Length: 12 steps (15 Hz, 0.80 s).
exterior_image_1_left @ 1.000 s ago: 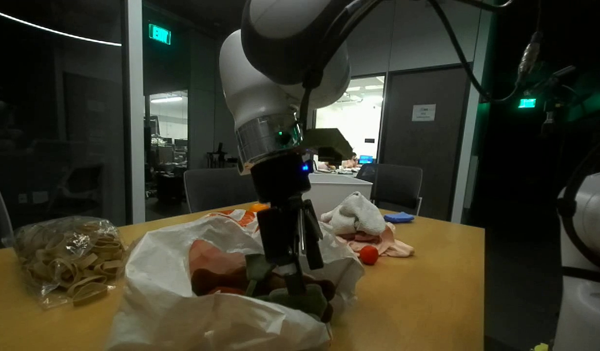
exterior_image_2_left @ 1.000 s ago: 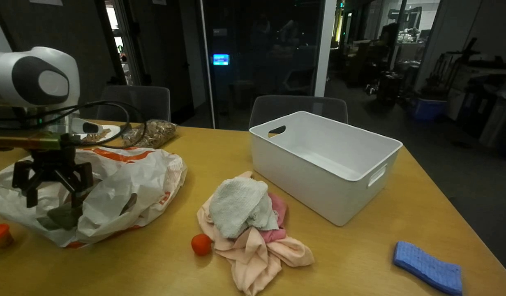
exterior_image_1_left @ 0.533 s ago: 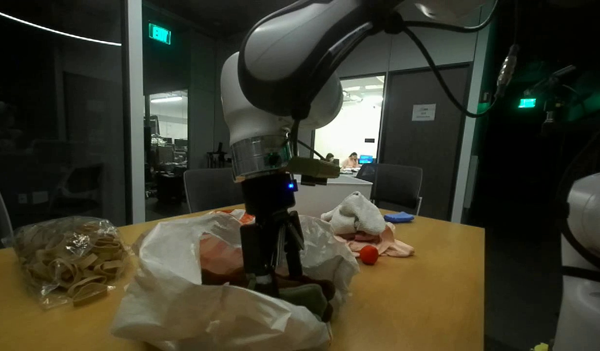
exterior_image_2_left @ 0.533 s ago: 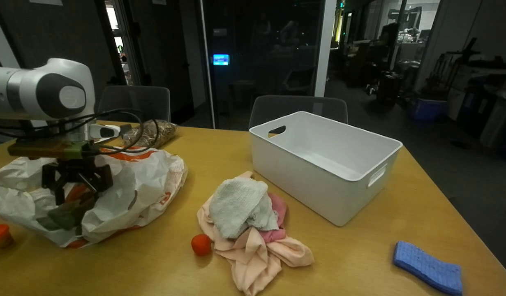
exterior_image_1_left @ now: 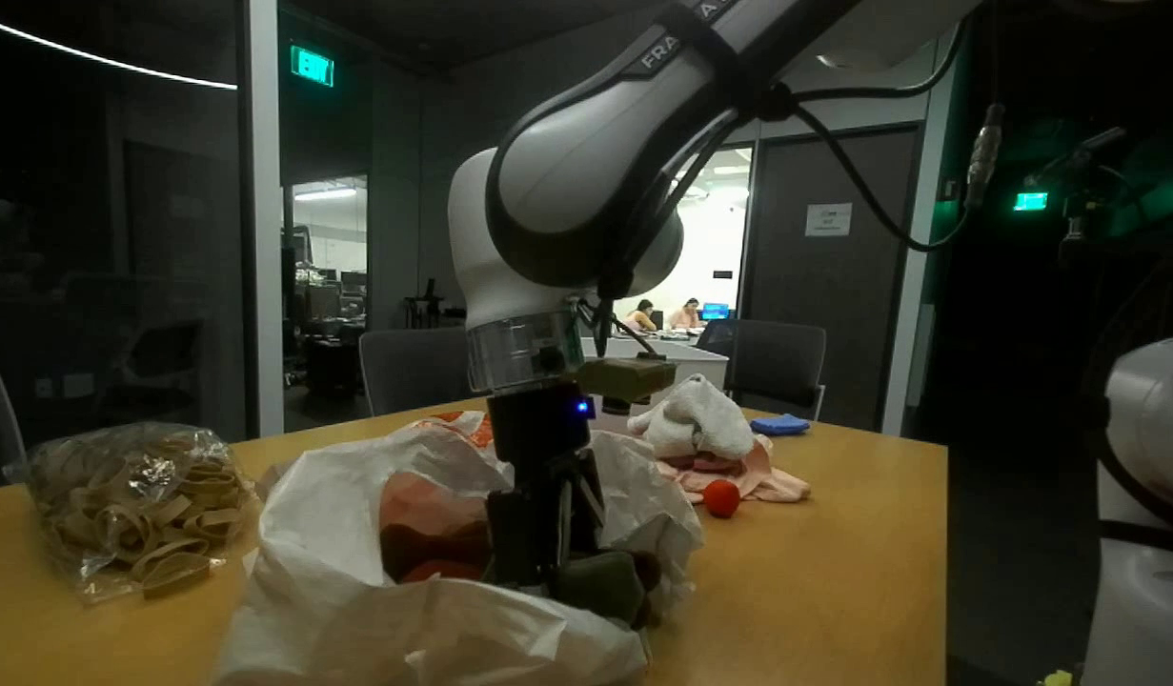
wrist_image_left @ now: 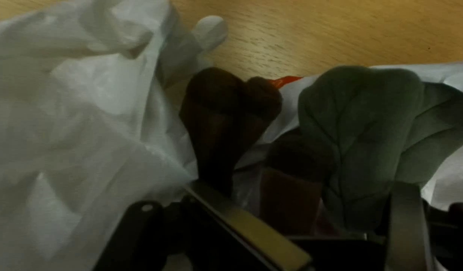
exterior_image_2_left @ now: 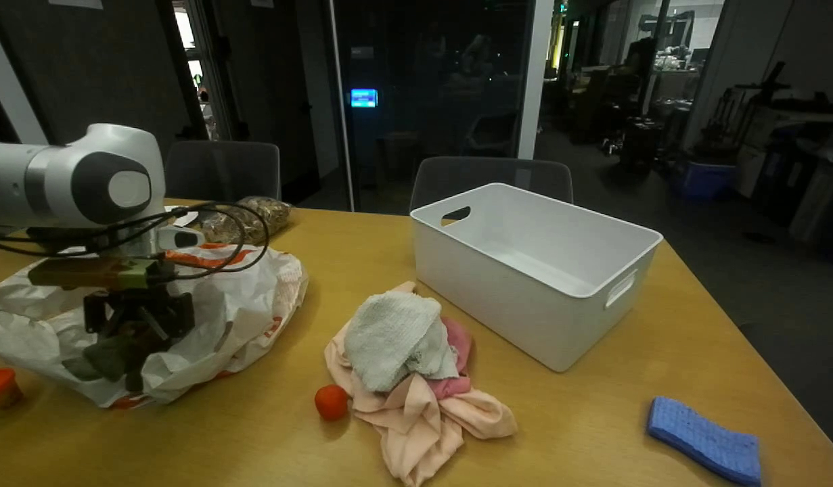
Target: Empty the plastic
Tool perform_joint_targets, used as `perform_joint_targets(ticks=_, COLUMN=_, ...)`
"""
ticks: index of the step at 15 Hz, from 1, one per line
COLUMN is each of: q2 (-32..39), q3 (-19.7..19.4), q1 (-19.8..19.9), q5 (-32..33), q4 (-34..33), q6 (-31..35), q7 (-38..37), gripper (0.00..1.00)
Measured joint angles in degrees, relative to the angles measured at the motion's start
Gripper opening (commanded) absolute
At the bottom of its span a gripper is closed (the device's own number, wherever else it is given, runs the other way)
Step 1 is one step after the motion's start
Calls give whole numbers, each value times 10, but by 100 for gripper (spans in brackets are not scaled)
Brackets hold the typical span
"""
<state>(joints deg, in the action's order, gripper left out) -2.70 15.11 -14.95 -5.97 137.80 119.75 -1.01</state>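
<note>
A white plastic bag with orange print [exterior_image_1_left: 329, 534] lies open on the table; it shows in both exterior views [exterior_image_2_left: 233, 325] and in the wrist view [wrist_image_left: 84, 150]. Inside are a green leaf-shaped soft toy [wrist_image_left: 363, 131], a brown drumstick-shaped soft toy [wrist_image_left: 216, 120] and a dark reddish piece [wrist_image_left: 291, 199]. My gripper [wrist_image_left: 306, 210] points down into the bag mouth with its fingers apart, the green toy and reddish piece showing between and beyond them. In an exterior view the gripper [exterior_image_1_left: 538, 572] is right beside the green toy [exterior_image_1_left: 600, 586]. The fingertips are partly hidden; contact cannot be told.
A white bin [exterior_image_2_left: 497, 291] stands farther along the table. Piled cloths [exterior_image_2_left: 396, 345], a red ball [exterior_image_2_left: 331, 402] and a blue sponge [exterior_image_2_left: 704, 439] lie near it. A clear bag of tan loops [exterior_image_1_left: 148, 514] and a red-lidded cup [exterior_image_2_left: 0, 391] are beside the plastic bag.
My gripper has moved down into the bag. It shifted toward the bin side in an exterior view as it lowered. The bag's near edge has shifted slightly; the other objects have not moved.
</note>
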Motion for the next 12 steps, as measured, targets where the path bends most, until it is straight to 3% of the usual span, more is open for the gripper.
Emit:
perform_joint_targets(ticks=7, q2=-6, q3=1, q1=0, q5=1, q4=8, q6=2, q7=1, gripper=6)
perform_joint_targets(ticks=12, q2=-24, q3=-2, q1=1, q5=52, q4=1, q6=-28, q7=-18, gripper=9)
